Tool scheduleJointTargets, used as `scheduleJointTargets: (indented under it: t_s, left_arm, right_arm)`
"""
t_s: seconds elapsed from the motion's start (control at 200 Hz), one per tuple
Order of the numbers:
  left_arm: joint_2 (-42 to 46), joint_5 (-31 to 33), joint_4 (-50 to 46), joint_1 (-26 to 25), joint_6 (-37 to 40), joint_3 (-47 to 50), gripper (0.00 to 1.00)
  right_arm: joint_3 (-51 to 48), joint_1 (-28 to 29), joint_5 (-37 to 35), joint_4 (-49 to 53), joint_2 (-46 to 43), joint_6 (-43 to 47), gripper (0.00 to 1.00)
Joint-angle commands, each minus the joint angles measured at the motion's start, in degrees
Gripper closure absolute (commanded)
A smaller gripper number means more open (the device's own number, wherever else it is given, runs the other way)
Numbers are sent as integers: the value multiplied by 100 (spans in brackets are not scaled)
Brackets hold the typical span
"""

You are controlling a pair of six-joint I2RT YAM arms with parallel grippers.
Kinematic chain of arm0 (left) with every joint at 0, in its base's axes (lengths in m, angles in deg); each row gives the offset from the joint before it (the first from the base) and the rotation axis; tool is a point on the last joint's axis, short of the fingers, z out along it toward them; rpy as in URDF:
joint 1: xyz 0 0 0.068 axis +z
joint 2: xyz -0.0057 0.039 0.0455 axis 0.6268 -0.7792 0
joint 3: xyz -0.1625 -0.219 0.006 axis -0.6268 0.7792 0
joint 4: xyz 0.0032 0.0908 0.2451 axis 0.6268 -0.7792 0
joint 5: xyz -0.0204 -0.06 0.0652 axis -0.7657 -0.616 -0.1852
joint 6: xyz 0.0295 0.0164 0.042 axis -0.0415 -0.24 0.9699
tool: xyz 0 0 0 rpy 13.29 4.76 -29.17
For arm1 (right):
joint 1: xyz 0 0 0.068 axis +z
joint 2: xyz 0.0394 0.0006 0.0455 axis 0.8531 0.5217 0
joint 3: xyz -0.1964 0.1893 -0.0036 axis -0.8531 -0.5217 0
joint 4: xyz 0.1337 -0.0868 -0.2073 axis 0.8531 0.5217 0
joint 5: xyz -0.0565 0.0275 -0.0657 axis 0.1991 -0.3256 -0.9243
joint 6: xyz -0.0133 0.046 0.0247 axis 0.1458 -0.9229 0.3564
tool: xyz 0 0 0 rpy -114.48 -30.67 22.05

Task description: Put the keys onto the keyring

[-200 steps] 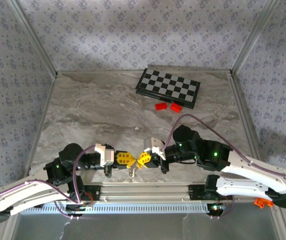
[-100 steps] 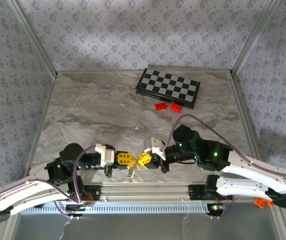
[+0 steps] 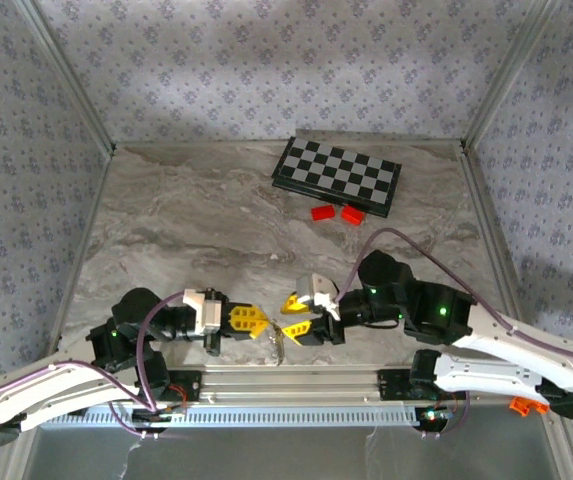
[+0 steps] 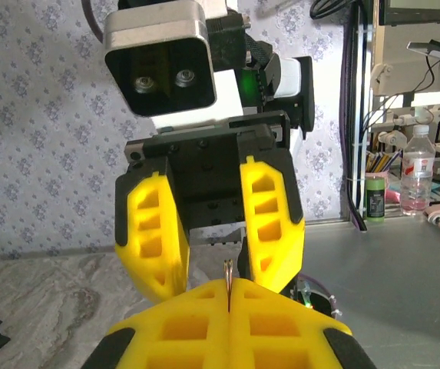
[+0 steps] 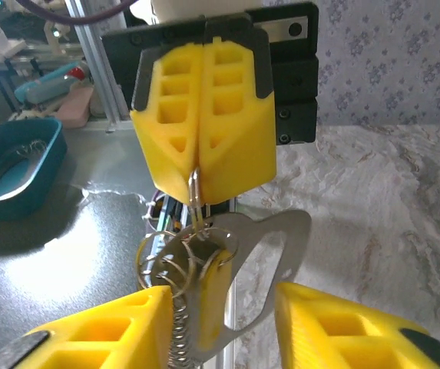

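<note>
My left gripper [image 3: 255,321] is shut on a thin wire keyring [image 5: 195,191], whose edge pokes up between its yellow fingertips [image 4: 227,275]. From that ring hangs a bunch of keys [image 5: 262,265]: a flat silver key with a large cut-out, several small rings and a coil spring. In the top view the bunch [image 3: 278,344] dangles over the table's near edge. My right gripper [image 3: 297,315] faces the left one and stands open, its two yellow fingers [image 5: 97,338] on either side of the hanging bunch, apart from it.
A folded chessboard [image 3: 336,175] lies at the back of the marble table, with two red blocks [image 3: 322,212] in front of it. The aluminium rail [image 3: 296,385] runs just below the grippers. A teal tray [image 5: 12,165] sits off the table.
My right gripper has opened and drawn back slightly to the right. The key bunch now hangs from the ring in my left gripper, which has barely moved.
</note>
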Motion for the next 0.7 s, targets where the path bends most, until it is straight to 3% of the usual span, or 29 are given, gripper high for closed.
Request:
scheduleJointTargets:
  t_s: [0.0,0.695]
  left_arm:
    - [113,-14,444,-4,-102,-3,100]
    - [129,-23,415,-3,-155,1,100]
  right_arm:
    - [-151,50,7,-130,-119,-107,56]
    - [-439,58,-80,-447,-177,-202,59]
